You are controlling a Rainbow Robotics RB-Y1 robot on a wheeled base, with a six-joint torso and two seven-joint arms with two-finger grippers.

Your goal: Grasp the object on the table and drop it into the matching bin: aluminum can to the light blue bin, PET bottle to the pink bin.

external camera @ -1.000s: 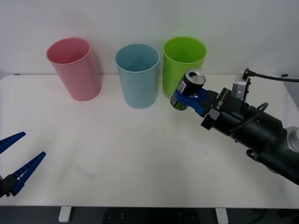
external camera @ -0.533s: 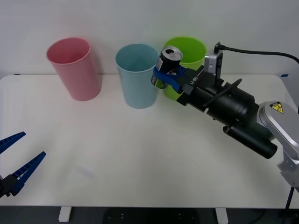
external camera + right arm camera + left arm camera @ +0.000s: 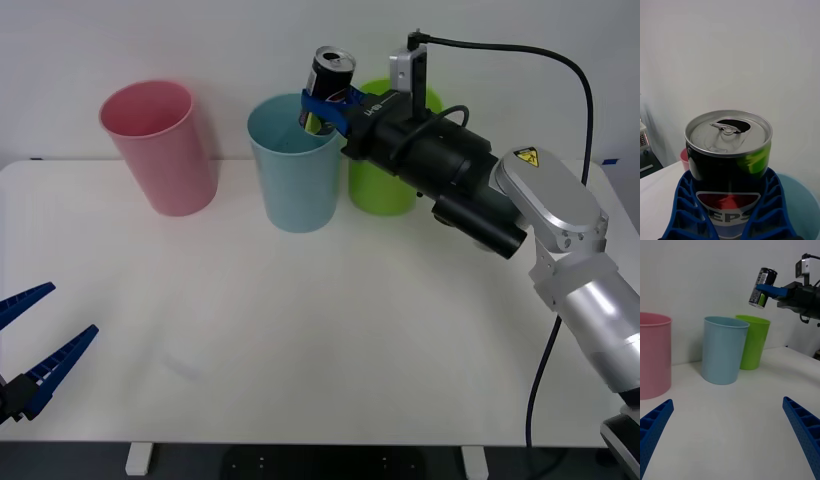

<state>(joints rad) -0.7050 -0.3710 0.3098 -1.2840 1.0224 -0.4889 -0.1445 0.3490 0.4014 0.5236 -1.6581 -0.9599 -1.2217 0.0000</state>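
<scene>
aluminum can (image 3: 728, 157) base hidden between jaws, lime green bin (image 3: 385, 185) mostly hidden behind arm

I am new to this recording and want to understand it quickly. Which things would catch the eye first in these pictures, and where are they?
First the aluminum can, raised in the air in the right tool, above the rim of the light blue bin. Then the row of three bins at the far side of the table: the pink bin on the left, light blue in the middle, a lime green bin on the right. The left tool waits open at the near left edge.
</scene>
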